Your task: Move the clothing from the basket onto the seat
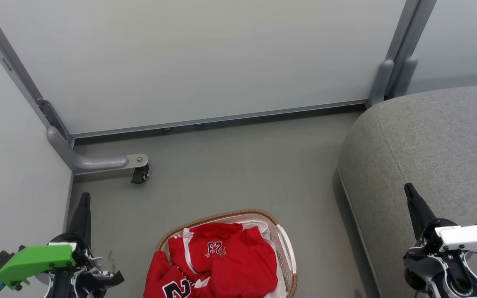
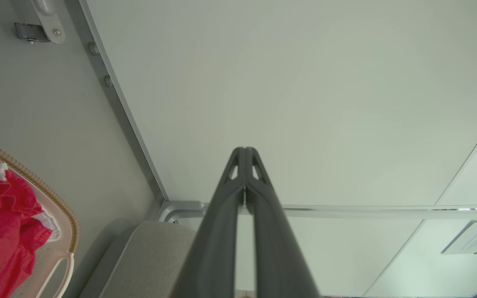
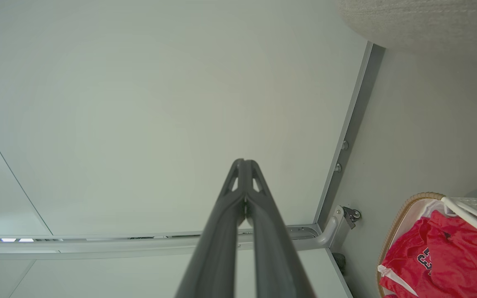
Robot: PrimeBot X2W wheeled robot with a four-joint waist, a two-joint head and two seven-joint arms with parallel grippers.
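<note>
Grey floor point(image 1: 238, 174) boxed in by pale panels point(image 1: 197, 62), and the red clothing point(image 1: 222, 260) sits heaped in the basket point(image 1: 222, 214) at bottom centre, with the sofa point(image 1: 429, 145) close on its right. Left gripper point(image 2: 244, 152) hangs left of the basket, right gripper point(image 3: 244, 162) over the sofa's edge, both jaws pressed together.
</note>
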